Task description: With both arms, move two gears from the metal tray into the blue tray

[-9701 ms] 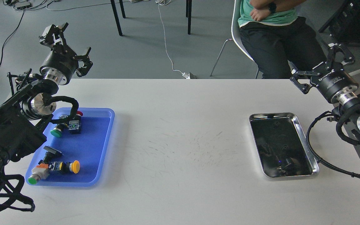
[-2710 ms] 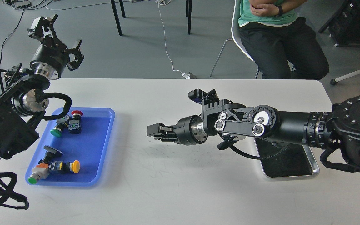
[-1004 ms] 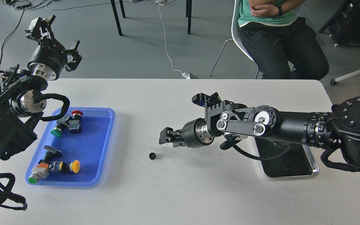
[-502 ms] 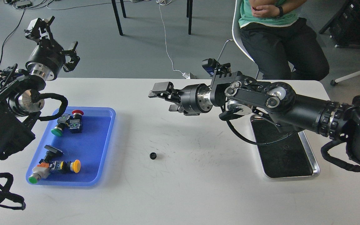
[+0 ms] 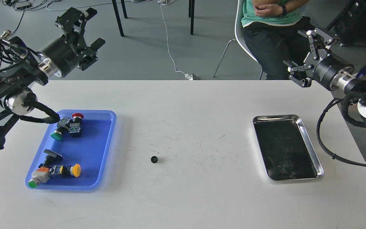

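Note:
One small black gear [image 5: 154, 159] lies on the white table between the two trays. A second gear [image 5: 287, 150] shows faintly on the dark floor of the metal tray [image 5: 310, 147] at the right. The blue tray [image 5: 105, 149] stands at the left. My left gripper [image 5: 83, 30] is open and empty, raised beyond the table's far left edge. My right gripper [image 5: 307, 52] is open and empty, raised beyond the far right edge, above and behind the metal tray.
Several push-button switches with red [image 5: 77, 116], green [image 5: 56, 136] and yellow [image 5: 75, 170] caps lie in the blue tray. A seated person [image 5: 275, 31] is beyond the far edge near my right gripper. Black cables [image 5: 329, 152] hang beside the metal tray.

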### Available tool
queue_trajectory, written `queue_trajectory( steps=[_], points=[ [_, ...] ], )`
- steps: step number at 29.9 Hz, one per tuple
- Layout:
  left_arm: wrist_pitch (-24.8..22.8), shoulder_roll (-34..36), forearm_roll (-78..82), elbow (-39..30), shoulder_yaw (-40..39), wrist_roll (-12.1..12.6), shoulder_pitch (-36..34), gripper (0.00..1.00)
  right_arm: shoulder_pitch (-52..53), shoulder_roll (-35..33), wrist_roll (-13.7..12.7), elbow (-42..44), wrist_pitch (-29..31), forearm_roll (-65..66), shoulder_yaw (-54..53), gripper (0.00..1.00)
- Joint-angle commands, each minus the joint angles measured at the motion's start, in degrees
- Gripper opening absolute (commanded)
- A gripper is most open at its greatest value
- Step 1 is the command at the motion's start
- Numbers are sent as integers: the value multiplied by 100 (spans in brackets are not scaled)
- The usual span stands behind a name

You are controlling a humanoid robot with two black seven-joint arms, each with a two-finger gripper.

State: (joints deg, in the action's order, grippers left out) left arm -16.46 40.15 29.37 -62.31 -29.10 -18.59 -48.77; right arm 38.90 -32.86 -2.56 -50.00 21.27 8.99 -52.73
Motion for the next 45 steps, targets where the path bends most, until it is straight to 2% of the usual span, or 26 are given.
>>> queue_trajectory(
  steps=[1,4,8,15,19,22,29,33,45],
  points=[
    [126,712,1084,-1316,440,-22,16,98,-689,-141,97,-10,201,-336,-562,94],
    [205,916,2568,-1854,563,-31,60,97,-1024,-151,168,-10,246,-494,-905,94],
    [415,785,4809,-2039,669,-31,305,96,-1183,-133,168,-10,246,-705,-1003,94],
    [1057,213,8361,-1970,1072,-136,754,95,-1192,-63,168,-36,237,-714,-985,94],
    [1479,-24,9462,-1768,1468,-215,834,92,-1192,-63,168,-45,246,-714,-985,94],
    [1646,-235,9563,-1478,1653,-233,842,89,-1192,-63,168,-45,237,-714,-959,94],
    [1647,-481,9563,-1381,1636,-224,1273,89,-1192,-10,168,-37,246,-696,-889,94],
    [1681,-648,9563,-1118,1645,-233,1291,88,-1174,-10,168,-45,246,-696,-880,94],
    [1752,-833,9563,-704,1653,-250,1370,74,-1148,-1,168,-37,237,-653,-880,94]
  ],
)
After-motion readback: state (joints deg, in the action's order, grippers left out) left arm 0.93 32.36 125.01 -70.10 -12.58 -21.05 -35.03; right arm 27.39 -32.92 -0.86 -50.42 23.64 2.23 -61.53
